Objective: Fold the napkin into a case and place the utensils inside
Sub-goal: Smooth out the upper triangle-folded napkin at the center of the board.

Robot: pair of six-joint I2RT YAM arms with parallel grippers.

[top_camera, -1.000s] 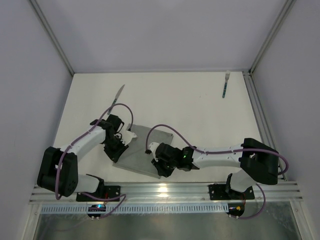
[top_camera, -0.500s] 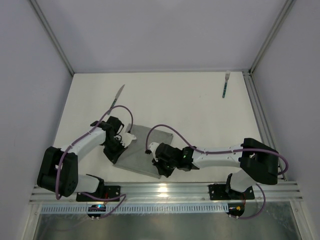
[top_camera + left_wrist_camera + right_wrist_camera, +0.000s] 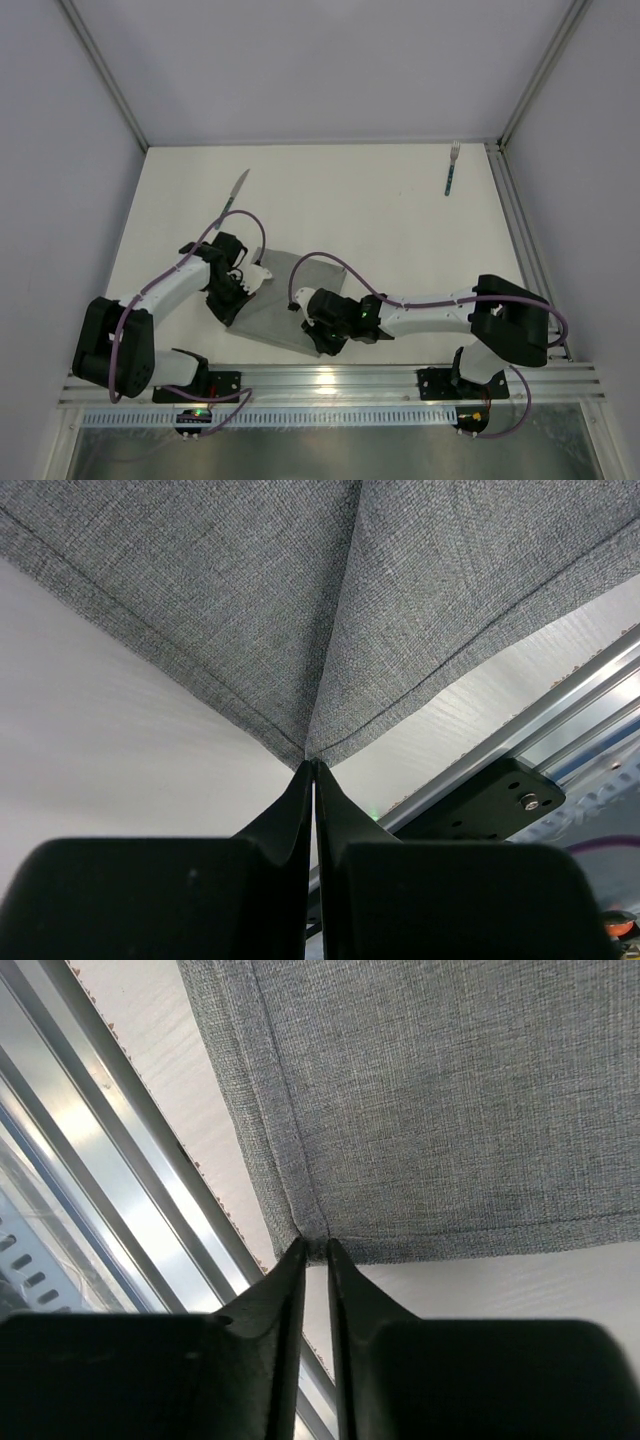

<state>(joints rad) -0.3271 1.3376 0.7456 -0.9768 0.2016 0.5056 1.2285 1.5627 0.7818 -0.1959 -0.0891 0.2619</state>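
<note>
Napkin (image 3: pixel 277 302) corner pinched in left hand (image 3: pixel 312 766), right hand (image 3: pixel 315 1248) slightly parted at another.

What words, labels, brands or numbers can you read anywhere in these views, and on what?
None readable. The plain light-grey fabric napkin, the silver-bladed dark-handled knife and the silver fork with teal-blue handle show no markings; the aluminium rail carries no legible lettering.

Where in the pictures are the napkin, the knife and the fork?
napkin (image 3: pixel 272 310): top external view, bare grey cloth between the arms
knife (image 3: pixel 235 190): top external view, middle of its length
fork (image 3: pixel 452 168): top external view, middle of its length
</note>
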